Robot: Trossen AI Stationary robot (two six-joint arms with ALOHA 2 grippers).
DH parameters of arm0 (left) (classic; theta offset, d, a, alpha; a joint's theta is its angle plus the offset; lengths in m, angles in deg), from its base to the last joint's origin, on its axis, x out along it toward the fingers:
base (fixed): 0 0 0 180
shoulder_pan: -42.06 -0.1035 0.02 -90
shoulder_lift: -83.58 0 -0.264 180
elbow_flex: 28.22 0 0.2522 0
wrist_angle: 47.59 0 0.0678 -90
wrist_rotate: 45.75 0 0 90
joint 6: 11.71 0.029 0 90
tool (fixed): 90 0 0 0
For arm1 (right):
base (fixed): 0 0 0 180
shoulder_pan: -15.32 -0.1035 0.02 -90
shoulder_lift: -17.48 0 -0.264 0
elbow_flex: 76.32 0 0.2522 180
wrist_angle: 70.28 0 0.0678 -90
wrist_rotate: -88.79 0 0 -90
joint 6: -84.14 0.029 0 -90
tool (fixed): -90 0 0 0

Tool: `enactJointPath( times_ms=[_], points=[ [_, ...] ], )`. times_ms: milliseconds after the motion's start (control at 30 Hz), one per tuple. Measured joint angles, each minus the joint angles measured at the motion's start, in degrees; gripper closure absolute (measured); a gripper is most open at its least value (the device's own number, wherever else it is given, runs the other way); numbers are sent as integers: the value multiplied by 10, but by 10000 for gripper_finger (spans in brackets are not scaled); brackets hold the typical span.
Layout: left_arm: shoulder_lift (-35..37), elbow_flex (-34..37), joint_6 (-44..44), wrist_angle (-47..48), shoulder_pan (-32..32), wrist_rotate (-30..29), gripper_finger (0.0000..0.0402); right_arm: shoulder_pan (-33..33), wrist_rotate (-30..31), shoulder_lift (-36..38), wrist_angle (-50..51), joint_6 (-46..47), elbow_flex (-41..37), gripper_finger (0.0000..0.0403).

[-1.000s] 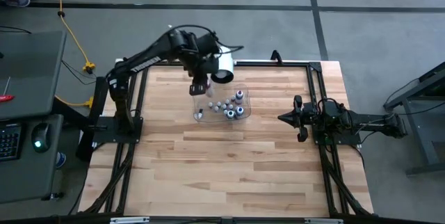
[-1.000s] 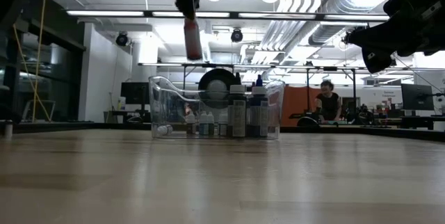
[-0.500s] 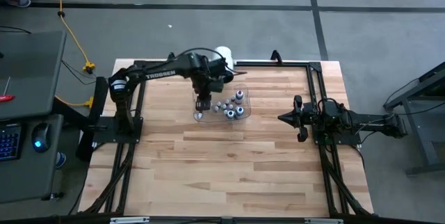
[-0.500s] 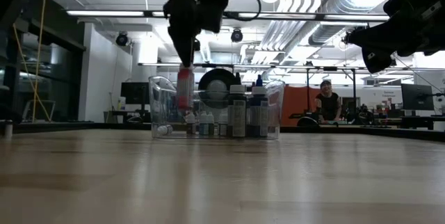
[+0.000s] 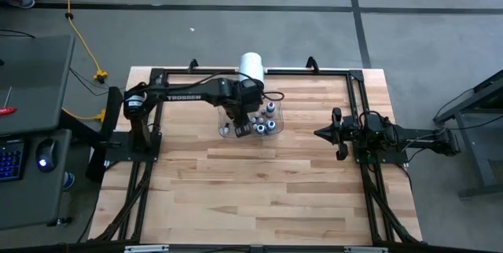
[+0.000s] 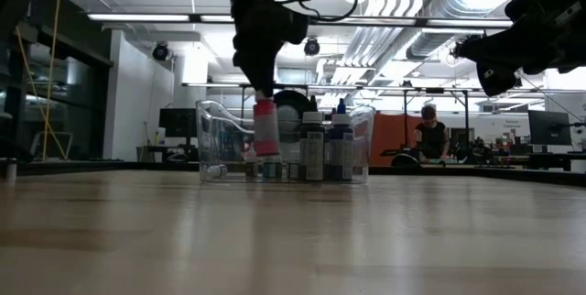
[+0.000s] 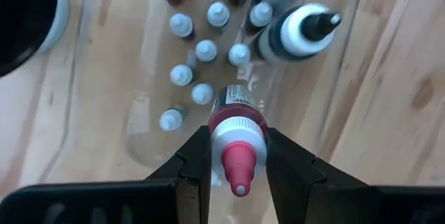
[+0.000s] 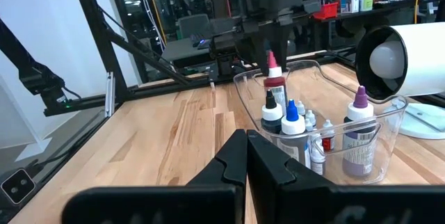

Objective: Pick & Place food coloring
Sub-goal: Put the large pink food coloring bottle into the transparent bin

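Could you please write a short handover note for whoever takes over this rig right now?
Left gripper: shut on a red-capped food coloring bottle, held upright, partly lowered into the clear tray.
Right gripper: shut, holding nothing, waiting at the table's right side.
Other food coloring bottles, small white-capped ones and a few larger, already stand in the tray. A large white cylinder lies behind the tray.
Done: red-capped bottle carried over the tray.
Left: lower it, release, withdraw the left arm.

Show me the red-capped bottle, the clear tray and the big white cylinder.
red-capped bottle [image 7: 238, 160]: left wrist view, on its cap.
clear tray [image 6: 216, 139]: low view, on its side wall.
white cylinder [image 5: 251, 65]: high view, on its side.
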Motion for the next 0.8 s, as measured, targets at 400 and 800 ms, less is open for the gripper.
enactJointPath(
  times_ms=[400, 800],
  points=[
    [-15, 0, -74, -29, 38, -29, 312, 0, 0, 0, 0, 0, 0, 402],
    [-30, 3, -78, -43, 40, -38, 312, 0, 0, 0, 0, 0, 0, 402]
  ],
)
